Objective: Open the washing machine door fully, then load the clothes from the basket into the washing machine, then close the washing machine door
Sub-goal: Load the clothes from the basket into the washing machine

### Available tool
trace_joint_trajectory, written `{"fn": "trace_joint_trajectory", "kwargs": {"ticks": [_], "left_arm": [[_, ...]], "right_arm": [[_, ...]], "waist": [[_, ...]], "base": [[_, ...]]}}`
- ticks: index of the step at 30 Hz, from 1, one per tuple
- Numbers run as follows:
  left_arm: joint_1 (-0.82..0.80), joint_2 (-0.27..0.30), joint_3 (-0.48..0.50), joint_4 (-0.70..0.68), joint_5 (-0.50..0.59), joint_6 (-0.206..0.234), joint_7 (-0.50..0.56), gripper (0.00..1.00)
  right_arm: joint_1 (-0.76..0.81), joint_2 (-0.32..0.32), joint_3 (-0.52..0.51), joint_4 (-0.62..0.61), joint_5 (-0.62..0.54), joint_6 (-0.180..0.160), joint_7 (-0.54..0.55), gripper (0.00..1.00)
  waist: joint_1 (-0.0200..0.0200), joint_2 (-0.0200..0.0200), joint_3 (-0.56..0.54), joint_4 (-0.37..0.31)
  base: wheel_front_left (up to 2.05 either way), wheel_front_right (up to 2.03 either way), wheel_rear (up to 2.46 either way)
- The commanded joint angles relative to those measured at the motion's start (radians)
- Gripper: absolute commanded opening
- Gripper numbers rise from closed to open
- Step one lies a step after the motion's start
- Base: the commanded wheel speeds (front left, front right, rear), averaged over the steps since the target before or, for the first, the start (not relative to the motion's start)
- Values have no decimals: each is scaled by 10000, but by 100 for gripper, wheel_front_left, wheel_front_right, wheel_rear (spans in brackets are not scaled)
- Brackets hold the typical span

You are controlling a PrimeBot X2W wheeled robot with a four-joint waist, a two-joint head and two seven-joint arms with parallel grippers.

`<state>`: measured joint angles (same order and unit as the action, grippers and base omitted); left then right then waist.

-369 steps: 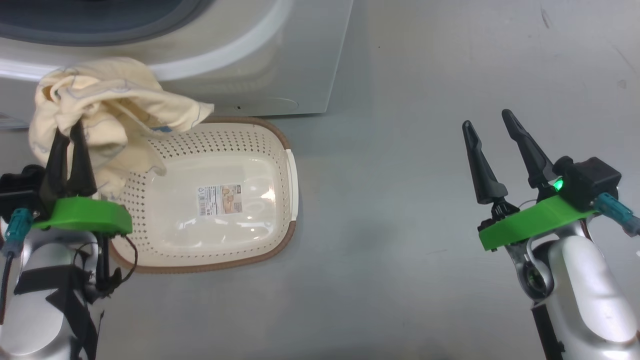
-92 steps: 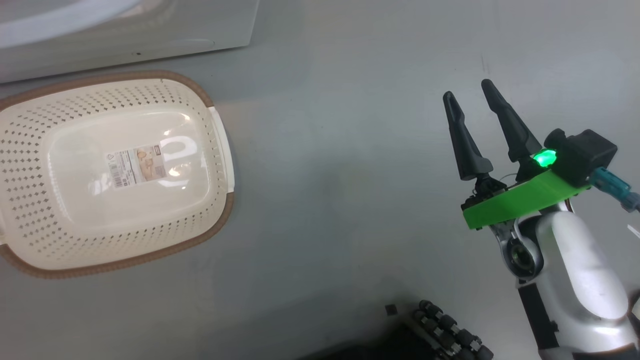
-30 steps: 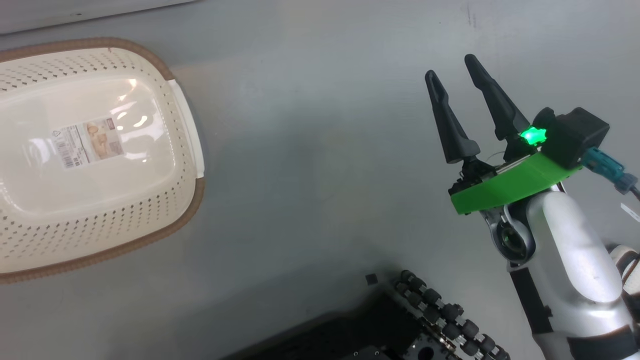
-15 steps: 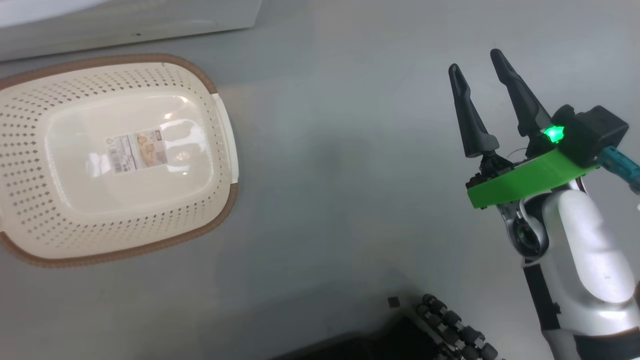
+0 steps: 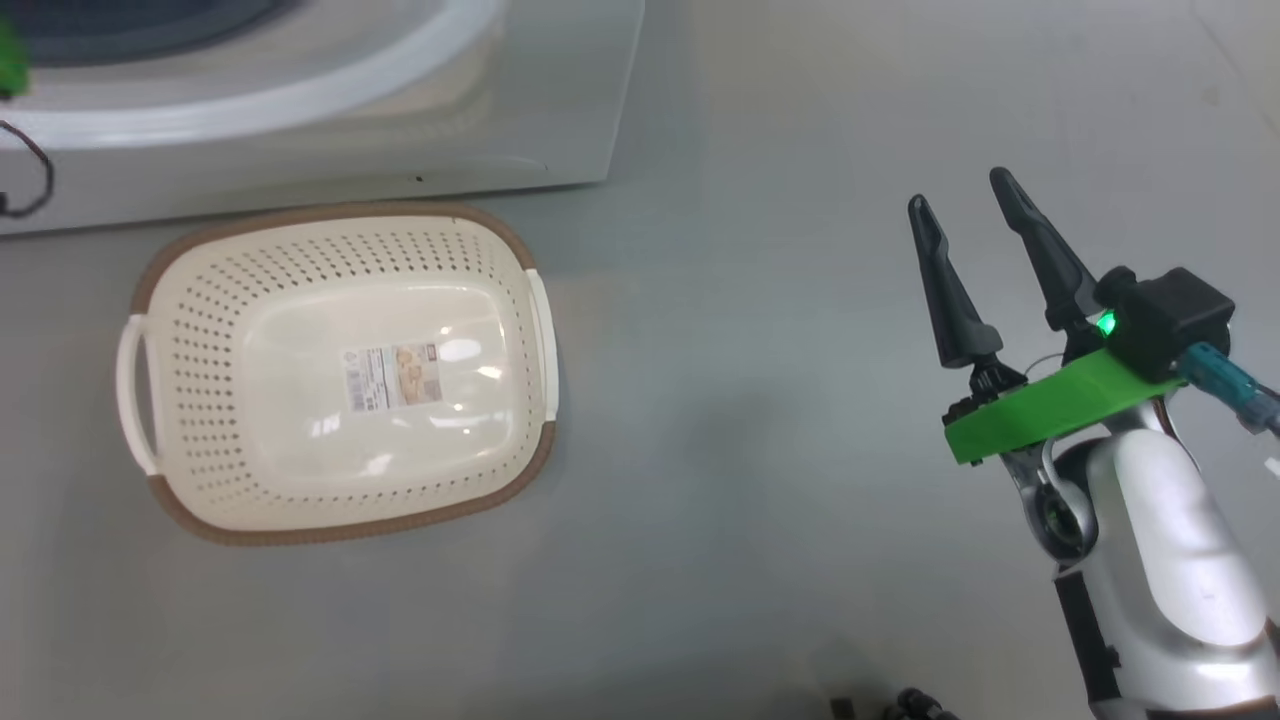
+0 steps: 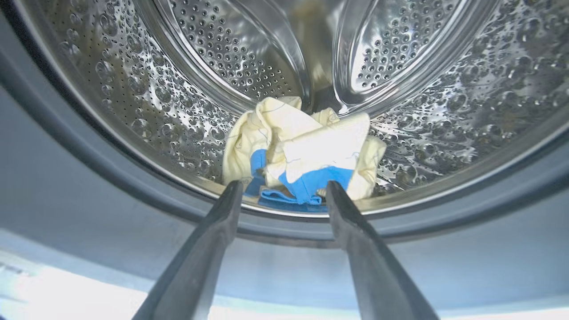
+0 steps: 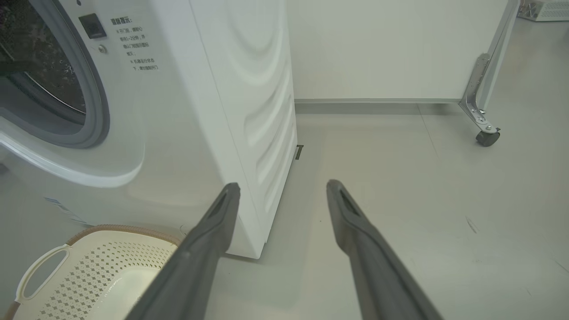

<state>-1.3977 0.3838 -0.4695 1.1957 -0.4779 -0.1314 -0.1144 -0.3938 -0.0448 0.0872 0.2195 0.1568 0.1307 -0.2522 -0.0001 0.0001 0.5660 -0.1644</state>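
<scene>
We look down at a white washing machine with a cream basket just in front of it on the grey floor. The basket is empty apart from its label. The right tool hangs well off to the right above bare floor, its fingers spread and holding nothing.

Through the left wrist view, the left tool sits at the mouth of the steel drum, fingers parted and empty. The clothes lie loose in a pale yellow heap at the bottom of the drum. Their blue piece lies close to the front lip, just behind the grey seal.

Loading looks finished, so we judge the step in hand is backing the left tool out. It should draw straight back with its fingers clear of the seal and snagging no cloth. We should check that the blue piece sits inside the lip before swinging the door shut.
</scene>
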Motion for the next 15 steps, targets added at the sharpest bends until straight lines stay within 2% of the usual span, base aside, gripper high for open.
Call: {"fn": "trace_joint_trajectory", "kwargs": {"ticks": [1,15], "left_arm": [[238,532,-59,-506,-283,10,-135,100],[3702,635,-809,-2629,-2227,9,-842,100]], "right_arm": [[300,-54,121,-152,-106,0,-95,100],[1233,-54,127,271,-270,0,-95,100]], "waist": [[1,-1,-799,375],[1,-1,-3191,1003]], "base": [[0,0,0],[0,0,0]]}}
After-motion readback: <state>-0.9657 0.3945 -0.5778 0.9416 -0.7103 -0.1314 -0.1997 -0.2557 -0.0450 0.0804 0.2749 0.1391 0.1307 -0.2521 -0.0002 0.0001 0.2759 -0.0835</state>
